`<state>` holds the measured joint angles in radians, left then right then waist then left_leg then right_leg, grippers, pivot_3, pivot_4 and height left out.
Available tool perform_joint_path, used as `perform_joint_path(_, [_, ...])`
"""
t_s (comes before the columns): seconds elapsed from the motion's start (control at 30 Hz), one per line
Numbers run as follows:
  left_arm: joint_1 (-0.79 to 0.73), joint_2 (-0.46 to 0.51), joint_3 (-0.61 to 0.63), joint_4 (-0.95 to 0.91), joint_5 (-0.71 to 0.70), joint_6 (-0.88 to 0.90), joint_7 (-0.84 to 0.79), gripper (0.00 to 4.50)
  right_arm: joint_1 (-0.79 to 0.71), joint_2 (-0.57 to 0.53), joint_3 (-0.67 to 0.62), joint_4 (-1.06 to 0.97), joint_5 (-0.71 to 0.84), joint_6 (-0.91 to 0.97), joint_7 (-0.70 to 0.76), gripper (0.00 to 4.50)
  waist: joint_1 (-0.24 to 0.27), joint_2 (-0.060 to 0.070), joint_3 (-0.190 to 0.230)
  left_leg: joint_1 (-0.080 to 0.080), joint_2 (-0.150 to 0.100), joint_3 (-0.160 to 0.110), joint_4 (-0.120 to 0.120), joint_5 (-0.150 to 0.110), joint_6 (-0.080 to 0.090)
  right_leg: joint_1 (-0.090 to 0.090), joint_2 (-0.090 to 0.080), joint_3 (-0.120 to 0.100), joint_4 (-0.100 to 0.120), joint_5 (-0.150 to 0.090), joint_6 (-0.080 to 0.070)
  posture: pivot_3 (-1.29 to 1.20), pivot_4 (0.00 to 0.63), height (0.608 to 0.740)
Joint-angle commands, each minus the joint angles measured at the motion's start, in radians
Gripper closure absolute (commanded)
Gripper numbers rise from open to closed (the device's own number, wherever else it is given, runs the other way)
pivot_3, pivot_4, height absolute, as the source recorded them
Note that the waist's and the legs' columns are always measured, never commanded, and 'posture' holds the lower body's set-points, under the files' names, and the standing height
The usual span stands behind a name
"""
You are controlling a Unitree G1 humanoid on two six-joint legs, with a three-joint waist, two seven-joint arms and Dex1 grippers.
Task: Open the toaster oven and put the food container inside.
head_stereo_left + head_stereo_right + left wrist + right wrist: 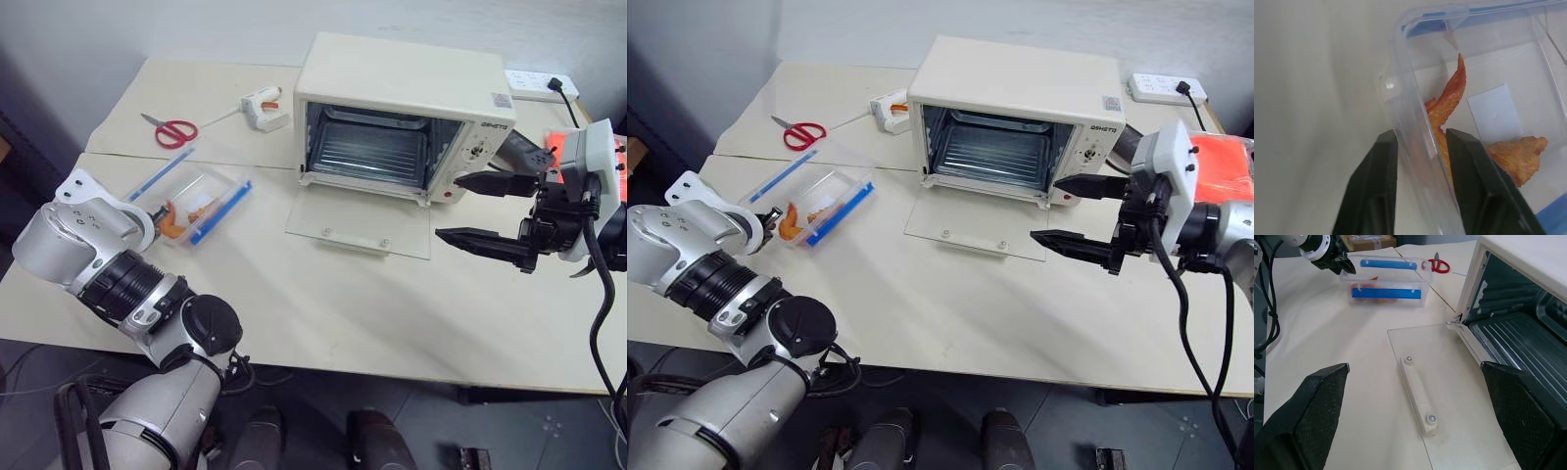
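Left wrist view: I'm seeing left claw (1420, 161) closing on food container (196, 201) wall near tabletop (294, 304) left edge; left eye view: right claw (485, 211) gaping empty beside open toaster oven (402, 108).

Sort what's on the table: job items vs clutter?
Job:
- oven, door already down
- food container, left gripper closing on its wall
- right gripper, open, beside the oven

Lying about:
- scissors
- white glue gun
- power strip
- orange bag
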<state>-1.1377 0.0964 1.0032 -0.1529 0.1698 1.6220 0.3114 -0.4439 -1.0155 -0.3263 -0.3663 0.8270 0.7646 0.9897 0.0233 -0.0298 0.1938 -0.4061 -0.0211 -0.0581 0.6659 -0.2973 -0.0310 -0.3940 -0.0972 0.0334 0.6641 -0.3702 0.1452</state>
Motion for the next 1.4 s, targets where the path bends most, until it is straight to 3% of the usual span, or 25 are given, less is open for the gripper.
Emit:
perform_joint_path(0.03, [-0.012,0.048,0.0,0.011,0.019,-0.008,-0.013,4.3,-0.001,-0.017,-0.057,-0.031,0.027,0.001,-0.009,0.0,0.0,0.0,0.0,0.0,0.0,0.0,0.0,0.0,0.0,0.0,0.0,0.0,0.0,0.0,0.0,0.0,0.15,0.74])
perform_joint_path(0.17, [0.034,0.119,-0.061,0.069,-0.011,-0.008,-0.083,4.48,0.005,-0.019,-0.062,-0.032,0.03,0.003,-0.014,0.0,-0.003,0.0,0.0,0.0,0.0,0.0,0.0,0.0,0.0,-0.001,0.0,0.0,0.0,0.0,0.0,0.0,0.15,0.74])
perform_joint_path(0.27, [0.107,0.252,-0.189,0.098,-0.073,-0.008,-0.185,4.48,0.009,-0.024,-0.067,-0.027,0.028,0.005,-0.012,0.0,-0.004,0.0,0.0,0.0,0.0,0.0,0.0,0.0,0.0,-0.001,0.0,0.0,0.002,0.0,0.0,0.0,0.15,0.74])
perform_joint_path(0.4, [0.141,0.478,-0.446,0.173,-0.293,-0.008,-0.448,4.48,0.018,-0.034,-0.077,-0.01,0.019,0.005,-0.003,0.0,-0.003,-0.001,0.0,0.0,0.0,0.0,0.0,0.0,0.0,-0.002,0.0,0.0,0.002,0.0,0.0,0.0,0.15,0.74])
perform_joint_path(0.57, [0.065,0.561,-0.631,0.224,-0.466,-0.008,-0.597,4.48,0.052,-0.046,-0.096,0.001,-0.002,-0.003,-0.007,0.0,0.008,-0.001,0.0,-0.001,-0.002,-0.004,0.001,0.0,0.0,0.001,-0.004,-0.001,0.0,0.0,0.0,0.0,0.15,0.74])
perform_joint_path(0.8, [-0.073,0.519,-0.782,0.341,-0.594,-0.008,-0.631,4.48,0.138,-0.036,-0.182,-0.054,0.018,0.024,-0.054,0.0,-0.013,-0.001,0.0,-0.001,-0.002,-0.001,-0.002,-0.001,0.001,-0.001,0.0,-0.001,0.004,0.001,0.0,0.0,0.15,0.74])
perform_joint_path(1.03, [-0.223,0.306,-0.809,0.584,-0.518,-0.11,-0.566,4.48,0.22,-0.022,-0.268,-0.131,0.055,0.061,-0.108,0.0,-0.02,-0.001,0.0,0.0,-0.002,0.001,0.002,0.0,0.001,0.0,-0.001,0.001,0.006,0.001,0.0,0.0,0.15,0.74])
perform_joint_path(1.4, [-0.331,0.121,-0.916,0.958,-0.41,-0.444,-0.554,4.48,0.34,0.037,-0.368,-0.25,0.128,0.093,-0.229,0.0,-0.022,-0.001,0.0,-0.001,-0.003,0.002,0.0,0.0,0.001,-0.002,-0.001,0.002,0.008,0.001,0.0,0.0,0.15,0.74])
